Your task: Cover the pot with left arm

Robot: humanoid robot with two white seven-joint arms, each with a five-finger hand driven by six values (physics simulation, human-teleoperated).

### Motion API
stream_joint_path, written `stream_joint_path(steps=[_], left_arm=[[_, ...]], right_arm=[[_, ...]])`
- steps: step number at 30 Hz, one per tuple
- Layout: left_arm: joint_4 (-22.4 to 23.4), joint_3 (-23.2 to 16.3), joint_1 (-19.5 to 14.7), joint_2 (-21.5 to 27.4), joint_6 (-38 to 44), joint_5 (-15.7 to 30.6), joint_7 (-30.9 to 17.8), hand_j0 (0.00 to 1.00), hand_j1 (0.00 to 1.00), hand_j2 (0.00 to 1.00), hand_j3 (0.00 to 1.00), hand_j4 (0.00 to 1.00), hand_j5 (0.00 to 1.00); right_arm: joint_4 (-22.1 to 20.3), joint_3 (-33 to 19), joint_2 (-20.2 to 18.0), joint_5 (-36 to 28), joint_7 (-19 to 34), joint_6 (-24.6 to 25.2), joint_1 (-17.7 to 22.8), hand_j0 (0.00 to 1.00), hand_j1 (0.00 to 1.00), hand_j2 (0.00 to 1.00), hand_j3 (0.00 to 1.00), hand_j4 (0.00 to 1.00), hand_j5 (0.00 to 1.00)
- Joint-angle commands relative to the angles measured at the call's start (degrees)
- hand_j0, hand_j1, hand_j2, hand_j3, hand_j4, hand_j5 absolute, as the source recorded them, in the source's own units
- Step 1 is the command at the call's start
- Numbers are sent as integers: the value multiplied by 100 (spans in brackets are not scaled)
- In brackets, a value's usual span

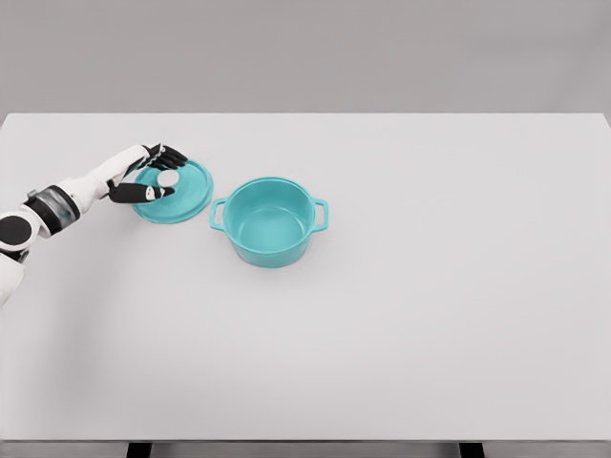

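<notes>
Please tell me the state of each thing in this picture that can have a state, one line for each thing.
pot: upright on the table, uncovered, nothing visible inside.
lid: flat on the table, left of the pot, not yet on it.
left robot hand: over the lid, fingers around its white knob; firm grip cannot be told.
right robot hand: not in view.

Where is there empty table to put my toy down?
Bare table stretches right of the pot, and along the front edge below it. It is crowded at the left, where the left hand is at the lid, just beside the pot.
</notes>
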Motion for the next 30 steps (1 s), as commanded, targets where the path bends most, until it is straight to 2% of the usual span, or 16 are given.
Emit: stream_joint_path(steps=[1,5,9,10,13,16,19,22,25,30], left_arm=[[27,1,0,-1,2,10,18,64,64,64,64,64,64],[63,-8,18,-10,-6,1,53,63,63,63,63,63,63],[63,1,18,-28,-6,10,80,53,53,53,53,53,53],[71,1,18,-54,-15,10,89,48,48,48,48,48,48],[63,1,18,-54,-15,19,80,43,43,43,43,43,43],[10,18,18,-45,-24,19,71,43,43,43,43,43,43],[-174,62,79,7,-50,19,10,42,42,42,42,42,42],[-544,71,123,42,-42,27,1,42,42,42,42,42,42],[-605,80,114,78,-50,45,1,42,42,42,42,42,42],[-1132,80,88,341,-33,89,-25,42,42,42,42,42,42]], right_arm=[[6,-1,0,4,2,-3,0,100,100,100,100,100,100],[-3,-1,0,4,2,-3,0,100,100,100,100,100,100],[-3,-1,0,4,2,-3,0,100,100,100,100,100,100],[6,-1,0,4,2,-3,0,100,100,100,100,100,100],[-3,-1,0,4,2,-3,0,100,100,100,100,100,100],[-3,-9,0,4,2,-3,0,100,100,100,100,100,100],[-3,-1,0,4,2,-3,0,100,100,100,100,100,100],[-3,-1,0,4,2,-3,0,100,100,100,100,100,100],[-3,-1,0,4,2,-3,0,100,100,100,100,100,100],[-3,-1,0,4,2,-3,0,100,100,100,100,100,100]])
